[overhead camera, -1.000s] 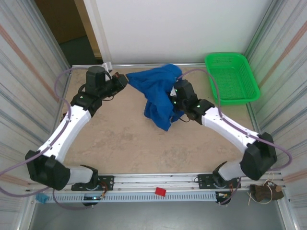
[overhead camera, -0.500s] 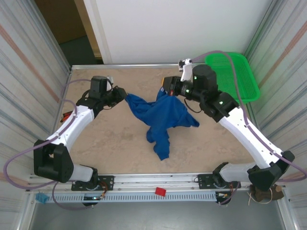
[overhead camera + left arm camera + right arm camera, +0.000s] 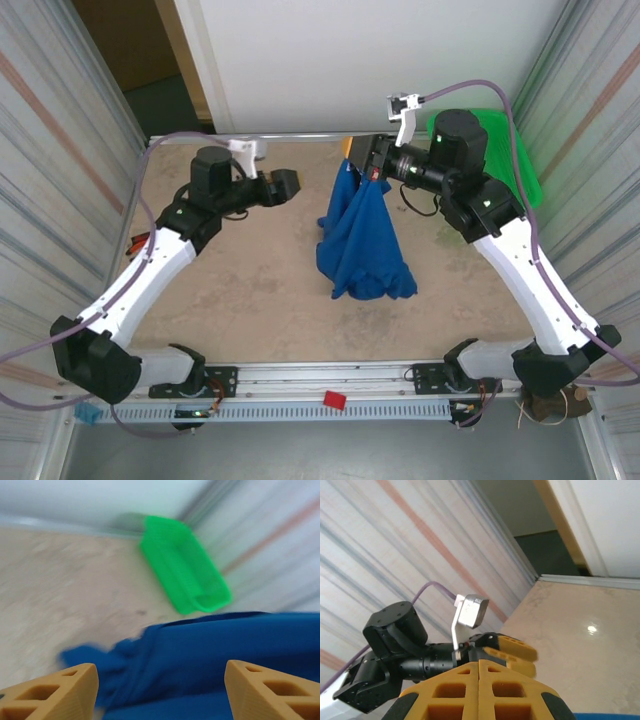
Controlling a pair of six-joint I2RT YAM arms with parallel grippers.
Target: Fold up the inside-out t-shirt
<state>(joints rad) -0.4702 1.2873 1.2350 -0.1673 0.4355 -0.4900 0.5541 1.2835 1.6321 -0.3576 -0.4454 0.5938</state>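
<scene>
Hanging vertically from right pincer [image 3: 358,166]: t-shirt [image 3: 362,245]

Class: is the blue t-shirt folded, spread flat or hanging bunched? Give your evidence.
Hanging bunched: the t-shirt dangles in crumpled folds from the shut right gripper; the open left gripper stands apart from it.

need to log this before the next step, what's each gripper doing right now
Left gripper: open, holding nothing, apart from the t-shirt.
Right gripper: shut on the t-shirt, which hangs from it.
</scene>
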